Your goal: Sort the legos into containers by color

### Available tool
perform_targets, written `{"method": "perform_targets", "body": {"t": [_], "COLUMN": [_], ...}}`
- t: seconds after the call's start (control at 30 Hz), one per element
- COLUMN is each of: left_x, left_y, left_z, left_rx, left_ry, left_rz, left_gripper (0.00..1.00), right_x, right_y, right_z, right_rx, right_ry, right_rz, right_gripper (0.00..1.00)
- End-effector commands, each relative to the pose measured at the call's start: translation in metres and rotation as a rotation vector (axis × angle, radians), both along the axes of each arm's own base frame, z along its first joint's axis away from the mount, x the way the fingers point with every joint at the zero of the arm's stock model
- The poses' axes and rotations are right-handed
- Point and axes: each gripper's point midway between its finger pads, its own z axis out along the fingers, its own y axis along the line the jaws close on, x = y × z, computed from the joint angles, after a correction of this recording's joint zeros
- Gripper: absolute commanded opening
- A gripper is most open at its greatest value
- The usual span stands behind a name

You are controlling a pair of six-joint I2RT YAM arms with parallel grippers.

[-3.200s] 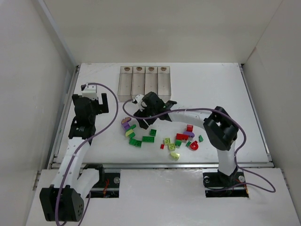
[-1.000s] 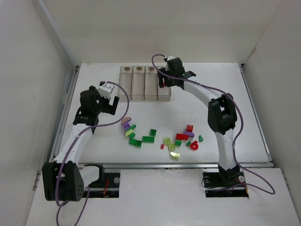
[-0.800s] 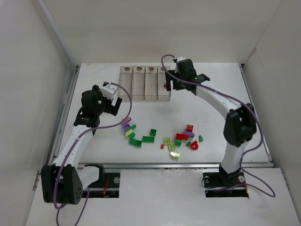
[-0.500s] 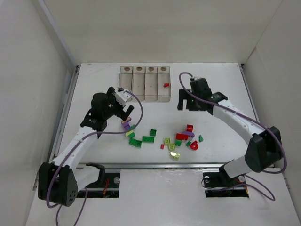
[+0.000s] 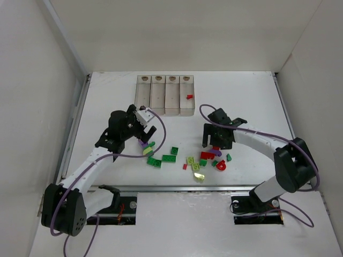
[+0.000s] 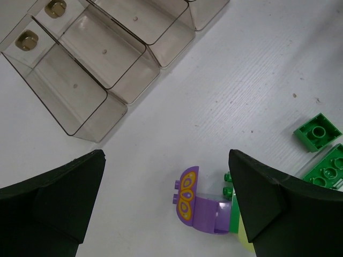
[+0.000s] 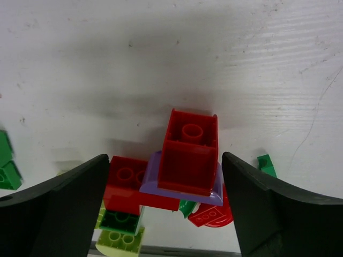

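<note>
The four clear containers (image 5: 164, 95) stand joined in a row at the 12 o'clock side of the desk (image 5: 241, 91). Each has a tan mark at its 12 o'clock end. The box at the 3 o'clock end of the row holds a lone red brick (image 5: 188, 97). In the left wrist view we see the boxes' clear walls, and the tan marks (image 6: 25, 38) show as small hexagonal nuts.

The other legos (image 5: 185, 158) lie loose on the desk at 6 o'clock of the containers, in dark green, yellow-green, red and purple. The only print we can make out is a yellow pattern of ovals on a purple curved piece (image 6: 188, 201).

The left claw (image 5: 146, 130) is at the 9 o'clock end of the scatter. Its fingers (image 6: 59, 195) are spread wide, with the purple curved piece between them in the wrist view. A dark green brick (image 6: 317, 132) lies at 3 o'clock of it.

The right claw (image 7: 165, 160) is over the 3 o'clock end of the scatter with its jaws well apart. Between them a square red brick (image 7: 190, 152) sits on a purple plate (image 7: 185, 195), and neither finger touches it. We cannot tell how high the claw is above the desk.
</note>
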Motion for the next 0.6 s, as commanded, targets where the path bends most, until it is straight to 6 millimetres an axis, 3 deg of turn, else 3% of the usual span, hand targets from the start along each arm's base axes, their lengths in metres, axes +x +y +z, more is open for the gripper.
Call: {"method": "perform_targets", "body": {"t": [0.0, 0.1, 0.27, 0.5, 0.53, 0.57], "left_x": [-0.002, -0.006, -0.012, -0.017, -0.017, -0.018], "left_y": [-0.005, -0.011, -0.011, -0.016, -0.014, -0.014], "left_z": [0.013, 0.017, 0.008, 0.015, 0.011, 0.015], "left_rx": [-0.03, -0.04, -0.03, -0.041, -0.034, -0.039], "left_ry": [-0.058, -0.062, -0.043, -0.07, -0.063, -0.074], "left_rz": [-0.003, -0.02, -0.022, -0.04, -0.032, -0.032], "left_gripper": [1.0, 1.0, 1.0, 1.0, 1.0, 1.0], "right_x": [0.012, 0.011, 0.012, 0.013, 0.015, 0.015], "right_y": [0.004, -0.003, -0.009, -0.008, -0.005, -0.005], "right_z": [-0.001, -0.007, -0.001, 0.002, 0.005, 0.002], "right_rx": [0.006, -0.046, -0.099, -0.089, -0.076, -0.081], "right_ry": [-0.039, -0.016, -0.055, -0.07, -0.074, -0.067], "right_rz": [-0.042, -0.045, -0.058, -0.058, -0.055, -0.054], "right_gripper": [0.88, 0.8, 0.82, 0.44, 0.27, 0.19]}}
